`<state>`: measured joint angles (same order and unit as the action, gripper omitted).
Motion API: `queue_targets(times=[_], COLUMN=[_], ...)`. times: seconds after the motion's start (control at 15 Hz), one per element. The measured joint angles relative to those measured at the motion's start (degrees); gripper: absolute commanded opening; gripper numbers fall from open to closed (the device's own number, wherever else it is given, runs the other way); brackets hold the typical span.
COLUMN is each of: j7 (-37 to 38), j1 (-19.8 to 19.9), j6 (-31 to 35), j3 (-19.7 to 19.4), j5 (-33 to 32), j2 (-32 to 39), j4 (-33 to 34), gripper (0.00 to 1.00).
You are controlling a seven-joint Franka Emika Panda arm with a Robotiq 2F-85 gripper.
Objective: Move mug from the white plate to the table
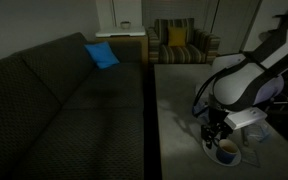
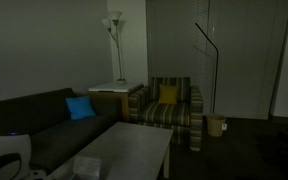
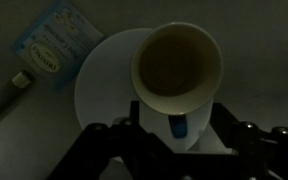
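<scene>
In the wrist view the mug [image 3: 177, 65], blue outside with a dark inside, stands between my gripper's [image 3: 176, 125] two dark fingers, which are closing on it. The white plate [image 3: 99, 85] lies under and behind the mug. In an exterior view my gripper [image 1: 216, 135] hangs over the mug [image 1: 225, 150] and the white plate [image 1: 229, 160] near the front of the grey table [image 1: 179, 110]. The other exterior view shows the table [image 2: 129, 145] but not the mug.
A pale blue-white packet [image 3: 52, 42] and a thick grey handle [image 3: 12, 88] lie on the table beside the plate. A dark patterned sofa [image 1: 64, 100] with a blue cushion [image 1: 101, 55] runs along the table. A striped armchair [image 1: 179, 45] stands beyond the table's far end.
</scene>
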<state>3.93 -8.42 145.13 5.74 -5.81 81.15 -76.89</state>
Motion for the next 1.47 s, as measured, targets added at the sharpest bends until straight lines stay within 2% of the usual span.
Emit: queue_targets(times=[0.13, 0.33, 0.8, 1.0, 1.2, 1.27, 1.33, 1.47], j7=[0.05, 0.08, 0.28, 0.36, 0.39, 0.39, 0.44, 0.6], j1=[0.0, 0.0, -0.15, -0.28, -0.3, -0.3, -0.31, -0.39], j6=[0.0, 0.0, 0.0, 0.0, 0.0, 0.0, 0.0, 0.0], j3=[-0.01, -0.11, -0.14, -0.14, -0.15, -0.16, -0.16, -0.16], j5=[0.0, -0.01, -0.01, -0.01, -0.01, -0.01, -0.01, -0.01], j2=[-0.03, -0.12, -0.58, -0.72, -0.81, -0.83, -0.84, -0.89], j4=[0.0, 0.01, -0.07, -0.08, -0.08, -0.08, -0.1, -0.2], gripper=[0.55, 0.43, 0.39, 0.33, 0.23, 0.16, 0.18, 0.02])
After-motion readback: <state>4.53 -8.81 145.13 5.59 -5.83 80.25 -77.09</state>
